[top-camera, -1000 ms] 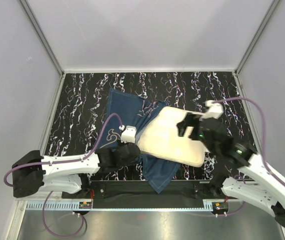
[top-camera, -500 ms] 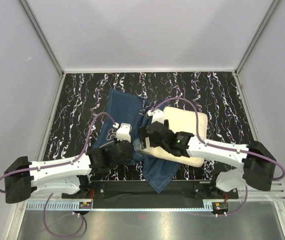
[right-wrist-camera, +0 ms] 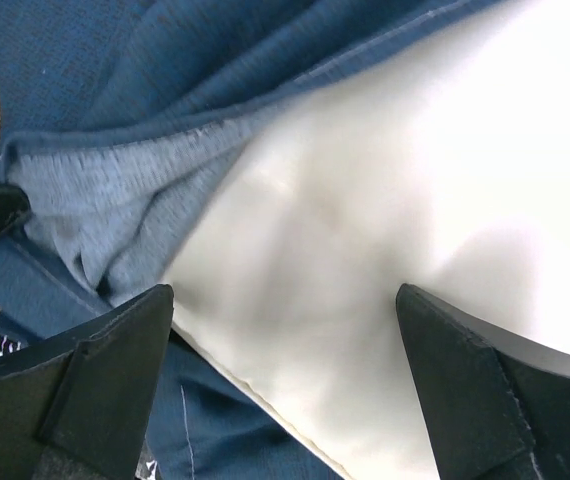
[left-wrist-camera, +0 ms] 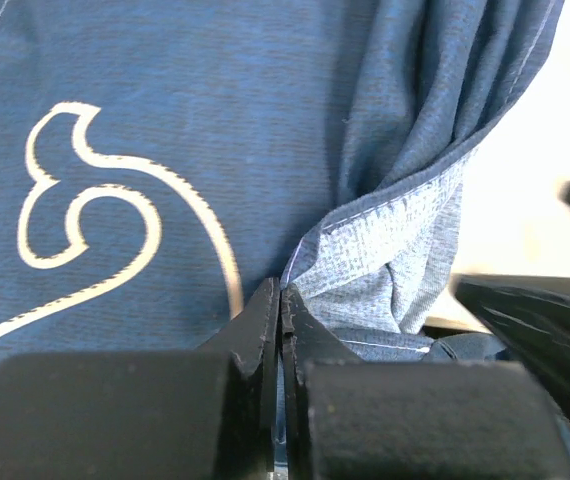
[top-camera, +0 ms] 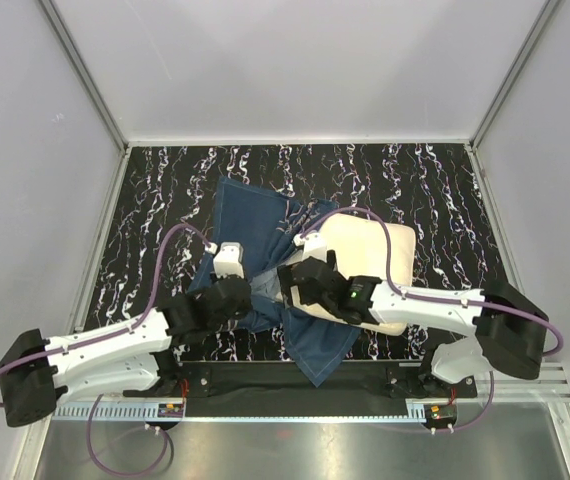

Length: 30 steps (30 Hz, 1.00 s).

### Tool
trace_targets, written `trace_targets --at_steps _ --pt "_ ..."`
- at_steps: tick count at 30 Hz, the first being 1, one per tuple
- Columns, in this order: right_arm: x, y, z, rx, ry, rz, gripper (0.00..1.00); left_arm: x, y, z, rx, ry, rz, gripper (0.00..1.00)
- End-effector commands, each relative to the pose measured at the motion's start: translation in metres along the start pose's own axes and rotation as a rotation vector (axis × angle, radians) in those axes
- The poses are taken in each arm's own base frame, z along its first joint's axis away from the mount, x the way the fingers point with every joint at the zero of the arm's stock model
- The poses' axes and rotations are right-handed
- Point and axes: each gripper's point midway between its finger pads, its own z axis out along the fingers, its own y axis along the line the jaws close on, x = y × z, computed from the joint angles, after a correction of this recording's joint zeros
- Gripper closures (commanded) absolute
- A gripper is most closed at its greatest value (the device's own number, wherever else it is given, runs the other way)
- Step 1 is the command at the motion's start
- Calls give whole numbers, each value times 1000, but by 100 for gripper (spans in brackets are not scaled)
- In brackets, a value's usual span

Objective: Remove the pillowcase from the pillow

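My left end effector clenched on the pillowcase hem; my right end effector spread wide over the pillow edge.

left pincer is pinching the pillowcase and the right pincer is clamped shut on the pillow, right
Only the left pincer pinches the pillowcase. The right pincer is open, fingers spread wide over the pillow, as the right wrist view shows.

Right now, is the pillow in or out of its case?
Mostly out: pillow bare; whether its left edge sits inside the pillowcase, cannot tell.
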Motion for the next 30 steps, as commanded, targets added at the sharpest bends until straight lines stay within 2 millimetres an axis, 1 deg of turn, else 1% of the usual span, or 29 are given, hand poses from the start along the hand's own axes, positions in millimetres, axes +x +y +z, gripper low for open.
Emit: trace_targets --at_steps 1,4,5,7,8,9,10,11,12,13,14,15,16,18,19,20,21,22,23,25,26,28,29,30 --pt "18 -14 -9 32 33 -9 0 -7 6 0 0 -25 -28 100" --pt "29 -17 -4 51 65 -30 0 -10 7 -1 8 -32 -36 100" --pt "37 -18 2 58 89 -40 0 -11 6 -2 12 -34 -38 100" --pt "44 -13 8 43 106 -31 0 -11 8 -3 9 -34 -37 100" --pt "52 -14 14 50 125 -34 1 -12 8 -3 7 -37 -39 100" --pt "54 -10 17 39 125 -29 6 -13 9 -4 4 -38 -39 100" --pt "58 -9 19 38 134 -20 15 -13 10 -5 2 -40 -40 100" --pt "64 -10 23 48 150 -24 27 -14 11 -5 -2 -42 -40 100" --pt "65 -10 25 51 154 -20 39 -14 13 -5 -7 -42 -40 100" --pt "68 -9 27 50 163 -23 73 -15 13 -6 -3 -46 -42 100" --pt "70 -9 28 57 171 -23 88 -16 14 -6 -7 -49 -45 100" --pt "71 -12 26 69 180 -25 100 -17 15 -6 -9 -50 -47 100" --pt "68 -11 25 72 177 -27 100 -18 15 -6 -8 -52 -46 100" --pt "57 -15 12 81 160 -32 100 -22 17 -5 -9 -56 -53 100" --pt "47 -17 6 93 133 -29 100 -23 18 -4 -11 -58 -50 100" --pt "32 -21 -10 93 104 -22 100 -28 21 -3 -20 -67 -60 100" --pt "20 -27 -19 115 69 -17 100 -31 21 -3 -20 -71 -63 100" --pt "7 -28 -30 114 35 -5 100 -35 24 -3 -26 -78 -59 100" --pt "-12 -35 -55 103 -15 20 100 -44 28 -1 -43 -95 -72 100" --pt "-37 -46 -83 112 -98 60 100 -51 33 2 -53 -99 -70 100" --pt "-49 -57 -110 102 -145 94 100 -61 41 4 -75 -118 -93 100" --pt "-64 -75 -136 127 -215 132 100 -64 48 9 -97 -113 -91 100" --pt "-65 -90 -155 140 -234 145 100 -71 57 10 -124 -126 -106 100" --pt "-67 -102 -165 174 -259 166 100 -73 59 11 -128 -126 -111 100"
